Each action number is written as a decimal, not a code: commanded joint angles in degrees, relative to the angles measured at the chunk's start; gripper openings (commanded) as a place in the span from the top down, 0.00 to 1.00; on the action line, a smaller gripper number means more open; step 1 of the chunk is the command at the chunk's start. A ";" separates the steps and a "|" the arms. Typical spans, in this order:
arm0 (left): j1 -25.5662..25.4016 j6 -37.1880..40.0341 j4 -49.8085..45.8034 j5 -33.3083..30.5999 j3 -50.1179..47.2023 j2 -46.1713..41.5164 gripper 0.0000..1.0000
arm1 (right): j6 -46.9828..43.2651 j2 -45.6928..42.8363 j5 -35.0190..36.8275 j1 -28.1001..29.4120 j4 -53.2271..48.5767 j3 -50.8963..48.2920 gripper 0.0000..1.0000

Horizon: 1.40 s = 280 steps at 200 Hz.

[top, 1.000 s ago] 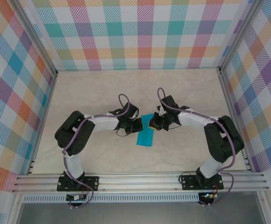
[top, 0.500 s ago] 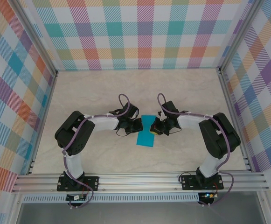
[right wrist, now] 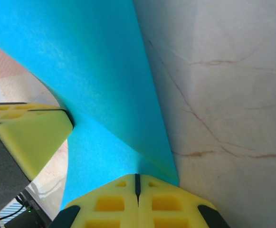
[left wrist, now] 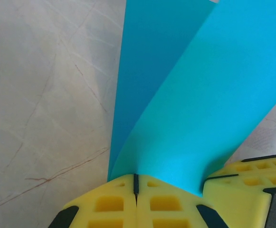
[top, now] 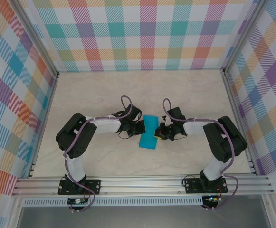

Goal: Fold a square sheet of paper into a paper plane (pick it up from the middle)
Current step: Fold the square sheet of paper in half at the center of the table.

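**Double pinch on; right side has shifted**

I see the left gripper point(left wrist: 135, 183) with its yellow fingers point(left wrist: 107, 204) pressed flat together, no gap at the seam. The square sheet of paper point(left wrist: 195, 109) comes straight out from behind them, pinched at one edge. The right gripper point(right wrist: 138, 183) is the same: fingers point(right wrist: 168, 206) pressed tight on the opposite edge, teal paper rising out of them. Each wrist camera also catches a yellow finger of the other gripper just beside its own, right at the sheet.

From above, the sheet sits between the two grippers near the middle of the table point(top: 95, 99). In the wrist views it is curved, not lying flat.

Versus a second ago:
- The left arm is where it was.
- The right gripper has come a little nearer the arm bases and slightly to the right.
- The far end of the sheet is still exposed.
- The sheet's near end has not moved.

Count: one sheet, two arms, two grippers, four fingers, all closed.
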 commanded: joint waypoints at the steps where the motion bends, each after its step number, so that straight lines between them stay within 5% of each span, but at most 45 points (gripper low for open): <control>1: -0.84 0.99 -4.83 -2.55 -0.72 1.88 1.00 | -3.45 -3.91 0.66 0.11 -0.32 -1.61 1.00; 33: -0.84 1.09 -4.94 -2.58 -0.59 1.77 1.00 | -3.19 -6.08 -5.20 0.67 4.24 -1.79 1.00; 151: -0.86 1.09 -4.93 -2.75 -0.84 1.61 1.00 | -1.85 -0.30 -3.45 1.25 10.30 -8.56 1.00; 225: -0.88 1.14 -4.83 -2.57 -0.79 1.79 1.00 | -0.85 -8.60 -6.48 2.08 9.45 -8.49 0.98; 280: -0.86 1.18 -4.92 -2.54 -0.98 1.69 1.00 | -0.88 -3.38 -5.85 5.02 11.01 -9.87 1.00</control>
